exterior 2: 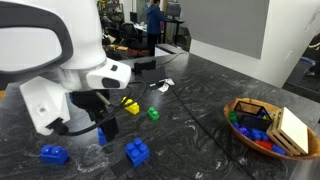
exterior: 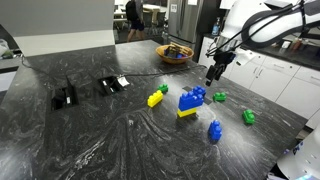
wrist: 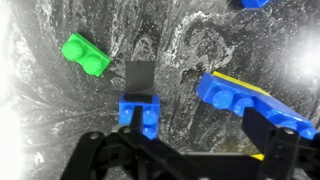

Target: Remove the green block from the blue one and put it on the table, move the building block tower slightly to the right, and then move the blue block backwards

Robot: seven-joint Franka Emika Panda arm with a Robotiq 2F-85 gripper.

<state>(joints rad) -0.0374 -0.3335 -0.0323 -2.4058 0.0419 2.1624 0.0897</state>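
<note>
While the gripper (exterior: 215, 72) hangs clear above the table (exterior: 90, 140), its jaws stand wide apart and nothing is clamped between them. The wrist view confirms the spread. One finger (wrist: 138, 75) sits near the centre of the picture. The other finger (wrist: 272, 130) is far to the right, in front of the tower.

The green block (exterior: 220, 97) lies on the table, off the blue one (exterior: 190, 98) and well apart from the building block tower (exterior: 188, 106). In an exterior view the two look almost in contact. The wrist view shows the green block (wrist: 85, 55) apart from the tower (wrist: 245, 100), with bare stone between them.

The tower stands upright, blue on flat yellow. In the wrist view only a yellow edge shows behind the blue studs.

A small blue studded piece (wrist: 140, 112) appears directly below the centre finger in the wrist view. It rests on the table and does not touch the finger.

Some items show clearly in one exterior view:
- a loose blue block (exterior: 214, 130)
- a second green block (exterior: 249, 117)
- a yellow block with a green piece (exterior: 156, 97)
- black objects (exterior: 65, 97)

In that view the bowl (exterior: 162, 50) at the far edge is small but shows some of its contents.

In an exterior view taken from nearer the robot, the robot's white body (exterior 2: 50, 60) fills the left side. Blue blocks (exterior 2: 137, 151) lie on the table below it, and which is which cannot be told. There the bowl (exterior 2: 229, 113) is close enough to show loose coloured blocks and a pale wooden piece inside.
</note>
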